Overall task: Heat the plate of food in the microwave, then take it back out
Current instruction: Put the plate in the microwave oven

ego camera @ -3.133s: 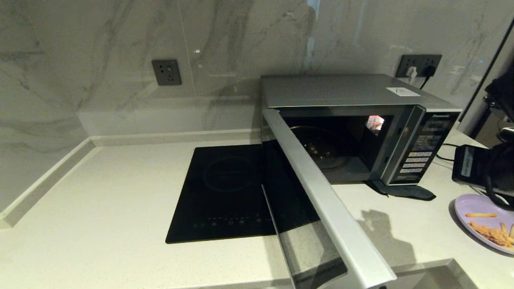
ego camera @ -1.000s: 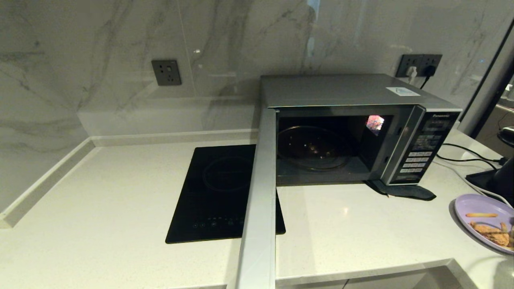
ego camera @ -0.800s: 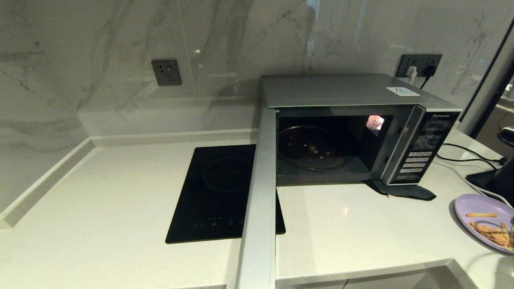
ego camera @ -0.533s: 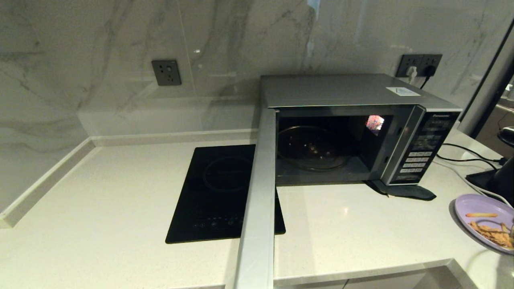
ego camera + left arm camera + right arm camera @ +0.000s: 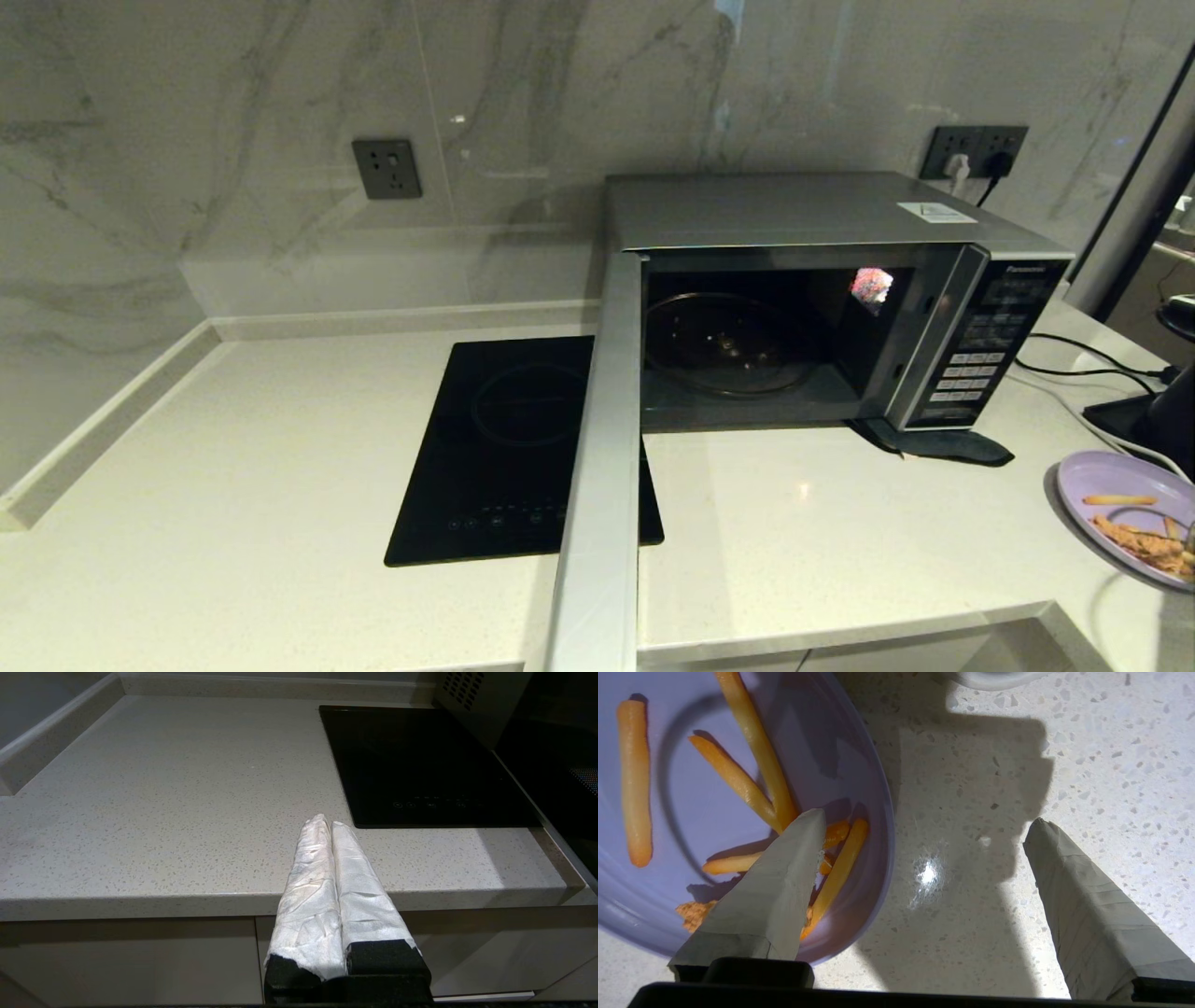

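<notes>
Two right gripper (image 5: 924, 826) fingers (image 5: 784, 877) stood wide apart astride the plate (image 5: 691, 788) rim, holding nothing, at the tabletop (image 5: 840, 523) edge right of the open microwave (image 5: 822, 233); grasping came next, needing closure on that rim, while left gripper (image 5: 331, 826) fingers stayed shut.

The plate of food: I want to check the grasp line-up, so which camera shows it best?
The right wrist view: the plate of food fills its left half, its rim between the open right gripper fingers. The head view catches only a cropped part of the plate at the frame edge. The left wrist view shows none.
</notes>
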### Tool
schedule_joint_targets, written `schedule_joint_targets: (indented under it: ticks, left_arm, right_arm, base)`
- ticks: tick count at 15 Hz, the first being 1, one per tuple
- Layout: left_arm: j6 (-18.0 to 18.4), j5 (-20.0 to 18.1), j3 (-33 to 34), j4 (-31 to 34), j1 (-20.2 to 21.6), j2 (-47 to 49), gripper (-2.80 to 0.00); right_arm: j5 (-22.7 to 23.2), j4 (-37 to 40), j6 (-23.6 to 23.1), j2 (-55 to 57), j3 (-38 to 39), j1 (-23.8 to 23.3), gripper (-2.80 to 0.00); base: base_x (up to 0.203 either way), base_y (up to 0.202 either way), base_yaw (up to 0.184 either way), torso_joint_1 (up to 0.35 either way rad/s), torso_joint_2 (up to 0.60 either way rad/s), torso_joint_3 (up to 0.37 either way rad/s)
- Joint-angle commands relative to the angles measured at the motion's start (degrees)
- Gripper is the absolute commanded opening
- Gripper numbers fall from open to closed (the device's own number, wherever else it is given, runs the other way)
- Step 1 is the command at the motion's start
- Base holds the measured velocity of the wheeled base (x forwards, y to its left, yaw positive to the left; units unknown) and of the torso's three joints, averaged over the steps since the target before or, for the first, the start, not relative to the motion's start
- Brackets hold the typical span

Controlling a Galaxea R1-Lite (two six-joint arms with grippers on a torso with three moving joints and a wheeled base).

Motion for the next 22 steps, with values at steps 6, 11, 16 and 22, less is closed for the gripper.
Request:
schedule_joint_targets:
  ticks: [6,11,16,22]
  left_arm:
    - [-0.03,0.03,0.00,-0.02,0.01,0.09,-2.80]
    - [-0.03,0.03,0.00,-0.02,0.01,0.09,-2.80]
    - [-0.03,0.03,0.00,-0.02,0.01,0.09,-2.80]
    - [-0.03,0.03,0.00,-0.02,0.01,0.09,-2.80]
  right_arm:
    - [-0.10,0.24,0.51,1.74,-1.10,1.06,0.00]
    - [-0.24,0.24,1.68,2.62,-1.47,1.87,0.00]
    - [-0.36,0.24,1.68,2.97,-1.47,1.95,0.00]
    - [-1.68,0.06,1.74,3.39,-1.78,2.13,-2.80]
  base:
    - [0.000,0.000,0.000,0.000,0.00,0.000]
    - [0.000,0.000,0.000,0.000,0.00,0.000]
    - [0.000,0.000,0.000,0.000,0.00,0.000]
    - [0.000,0.000,0.000,0.000,0.00,0.000]
